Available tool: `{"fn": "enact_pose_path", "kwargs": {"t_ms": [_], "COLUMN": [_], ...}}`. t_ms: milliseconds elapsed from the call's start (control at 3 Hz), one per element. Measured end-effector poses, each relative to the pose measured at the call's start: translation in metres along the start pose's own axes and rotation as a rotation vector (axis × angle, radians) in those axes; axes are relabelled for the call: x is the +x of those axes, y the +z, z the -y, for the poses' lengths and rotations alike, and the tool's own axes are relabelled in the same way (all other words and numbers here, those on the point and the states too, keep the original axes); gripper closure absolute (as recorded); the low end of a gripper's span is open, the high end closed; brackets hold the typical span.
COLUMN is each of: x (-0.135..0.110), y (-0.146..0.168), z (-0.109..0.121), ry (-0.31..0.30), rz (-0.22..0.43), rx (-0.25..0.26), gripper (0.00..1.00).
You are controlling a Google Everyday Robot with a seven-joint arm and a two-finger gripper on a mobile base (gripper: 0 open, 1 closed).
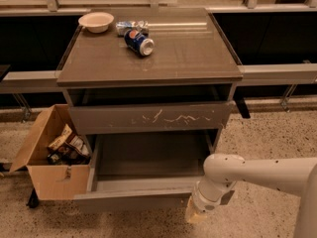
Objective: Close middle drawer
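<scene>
The middle drawer (132, 200) is pulled far out of the grey cabinet, and its plain front panel sits low near the floor. Its shallow inside (148, 157) looks empty. My gripper (194, 216) hangs at the end of the white arm (257, 175), which reaches in from the right. The gripper is at the right end of the drawer's front panel, just in front of it and close to the floor. I cannot tell whether it touches the panel.
The top drawer (148, 118), its front marked with white scratches, stands slightly open above. The cabinet top (188, 53) holds a bowl (96, 21), a lying can (139, 42) and a crumpled wrapper (128, 27). An open cardboard box (49, 155) of snacks stands on the floor to the left.
</scene>
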State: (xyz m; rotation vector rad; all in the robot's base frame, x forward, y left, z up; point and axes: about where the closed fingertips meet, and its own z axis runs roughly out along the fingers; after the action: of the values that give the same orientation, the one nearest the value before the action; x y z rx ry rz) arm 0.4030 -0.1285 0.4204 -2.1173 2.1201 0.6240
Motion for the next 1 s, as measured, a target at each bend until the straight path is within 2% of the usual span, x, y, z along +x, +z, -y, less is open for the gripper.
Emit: {"fn": "enact_pose_path", "kwargs": {"t_ms": [333,667,1000], "x": [0.001,0.010,0.026], "y": [0.001,0.012,0.020], "z": [0.001,0.011,0.040], "ry": [0.000,-0.002,-0.019], "rz": [0.000,-0.006,-0.004], "rx": [0.004,0.049,0.178], "gripper": [1.00,1.00,1.00]}}
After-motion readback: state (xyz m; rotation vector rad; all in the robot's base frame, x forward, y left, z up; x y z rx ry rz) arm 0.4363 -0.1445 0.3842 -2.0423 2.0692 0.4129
